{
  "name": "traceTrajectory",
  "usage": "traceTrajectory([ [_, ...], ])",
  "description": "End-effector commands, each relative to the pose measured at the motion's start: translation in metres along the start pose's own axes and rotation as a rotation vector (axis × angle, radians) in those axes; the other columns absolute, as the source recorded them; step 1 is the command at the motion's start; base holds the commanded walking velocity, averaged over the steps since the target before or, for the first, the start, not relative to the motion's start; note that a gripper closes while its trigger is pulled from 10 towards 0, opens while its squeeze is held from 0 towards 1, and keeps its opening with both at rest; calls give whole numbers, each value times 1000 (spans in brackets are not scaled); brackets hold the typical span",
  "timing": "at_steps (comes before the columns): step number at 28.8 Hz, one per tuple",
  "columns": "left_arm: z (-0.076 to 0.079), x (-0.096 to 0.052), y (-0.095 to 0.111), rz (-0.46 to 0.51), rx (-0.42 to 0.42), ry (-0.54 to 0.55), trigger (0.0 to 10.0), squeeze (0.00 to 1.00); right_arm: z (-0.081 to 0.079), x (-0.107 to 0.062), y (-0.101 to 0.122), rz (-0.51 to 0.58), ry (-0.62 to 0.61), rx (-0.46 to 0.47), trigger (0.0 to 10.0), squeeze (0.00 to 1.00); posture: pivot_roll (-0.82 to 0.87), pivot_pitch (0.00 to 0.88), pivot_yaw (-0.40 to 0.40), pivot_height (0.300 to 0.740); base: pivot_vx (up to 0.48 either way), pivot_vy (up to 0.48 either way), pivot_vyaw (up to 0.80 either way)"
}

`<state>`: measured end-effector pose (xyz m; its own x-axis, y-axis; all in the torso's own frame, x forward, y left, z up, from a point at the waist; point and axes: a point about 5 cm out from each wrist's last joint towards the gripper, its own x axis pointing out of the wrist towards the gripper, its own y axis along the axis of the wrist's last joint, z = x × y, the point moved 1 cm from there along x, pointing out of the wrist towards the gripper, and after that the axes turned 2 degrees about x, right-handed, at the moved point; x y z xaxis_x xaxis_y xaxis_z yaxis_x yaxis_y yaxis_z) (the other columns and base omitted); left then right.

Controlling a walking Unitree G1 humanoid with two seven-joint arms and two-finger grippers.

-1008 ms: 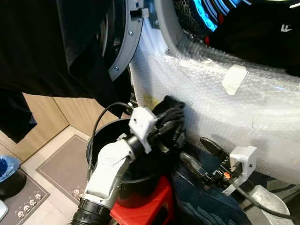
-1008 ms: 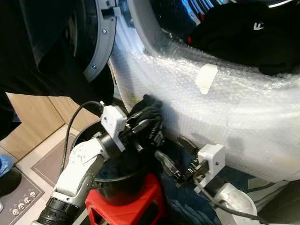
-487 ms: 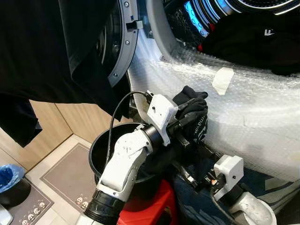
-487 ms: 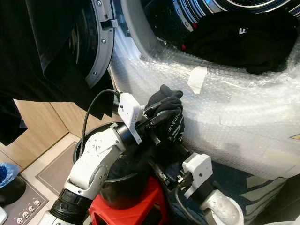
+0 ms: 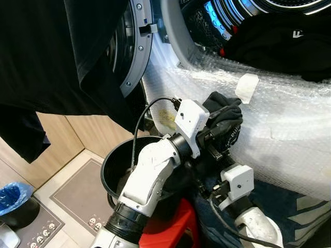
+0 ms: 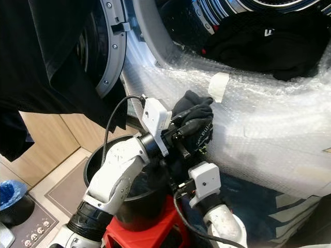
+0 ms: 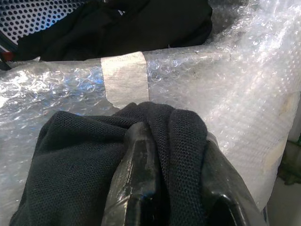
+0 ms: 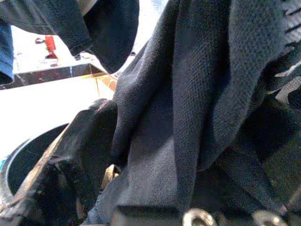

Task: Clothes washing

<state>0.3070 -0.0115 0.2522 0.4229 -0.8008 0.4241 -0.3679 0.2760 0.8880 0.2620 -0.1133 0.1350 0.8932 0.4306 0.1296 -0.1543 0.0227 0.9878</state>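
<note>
Left gripper (image 5: 223, 132) clamped on black garment (image 5: 227, 124), fingers (image 7: 141, 174) pinched through a fold of mesh cloth, bundle bunched over and around the tips. Raised against the bubble wrap (image 5: 289, 129) covering the washer front, a tape patch (image 7: 124, 77) just ahead of the fingertips, washer drum opening (image 6: 243, 26) farther ahead and above. More dark clothes (image 5: 289, 46) already lying in the drum mouth.

Right gripper (image 8: 117, 179) low, just beneath the left one, fingers buried in hanging dark cloth; open or closed: cannot tell. Black bucket (image 5: 116, 173) behind and below the left gripper, on a red stool (image 5: 165, 232). Washer door (image 5: 132, 57) swung open to the left, dark cloth draped across it.

Step in hand, by judgement: lifting the garment from the bucket toward the drum. To do it well: keep the pinch firm, carry the bundle up and over the wrapped lip before pushing forward, avoid dragging across tape or wrap, release only once well inside the opening. Trailing cloth likely to snag on the right gripper below; worth clearing first.

Garment crumpled, no clean long axis; bulk wadded at the fingertips and pointing up toward the drum, the rest apparently hanging down toward the bucket
</note>
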Motion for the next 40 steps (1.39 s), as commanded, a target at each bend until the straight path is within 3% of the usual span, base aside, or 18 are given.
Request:
traceTrajectory([
  [1, 10, 24, 31, 120, 47, -87, 10000, 0, -5, 5, -2, -16, -39, 12, 10000, 0, -179, 61, 191, 740, 0, 0, 0],
  [9, 22, 32, 37, 162, 6, -104, 10000, 0, -6, 12, 3, 22, -119, 87, 10000, 0, -185, 64, 199, 740, 0, 0, 0],
  [10, 25, 33, 38, 170, -2, -107, 10000, 0, -7, 12, 2, 30, -119, 115, 8078, 0, -185, 64, 200, 740, 0, 0, 0],
  [11, 26, 33, 39, 177, -7, -110, 10000, 0, -8, 12, 2, 40, -119, 156, 3333, 0, -184, 64, 200, 740, 0, 0, 0],
  [12, 27, 34, 41, 184, -11, -112, 10000, 0, -8, 12, 2, 52, -121, 194, 0, 0, -183, 63, 201, 740, 0, 0, 0],
  [18, 29, 33, 45, 201, -20, -113, 10000, 0, -8, 9, 12, 165, -102, 343, 0, 0, -175, 60, 198, 740, 0, 0, 0],
  [22, 29, 33, 46, 205, -24, -110, 10000, 0, -8, 9, 14, 194, -91, 390, 0, 0, -171, 57, 195, 740, 0, 0, 0],
  [29, 29, 34, 49, 215, -31, -102, 10000, 0, -16, 10, 13, 185, -24, 391, 0, 0, -162, 55, 188, 740, 0, 0, 0],
  [40, 31, 36, 51, 222, -38, -103, 10000, 0, -19, 13, 10, 169, -19, 395, 0, 0, -158, 57, 184, 740, 0, 0, 0],
])
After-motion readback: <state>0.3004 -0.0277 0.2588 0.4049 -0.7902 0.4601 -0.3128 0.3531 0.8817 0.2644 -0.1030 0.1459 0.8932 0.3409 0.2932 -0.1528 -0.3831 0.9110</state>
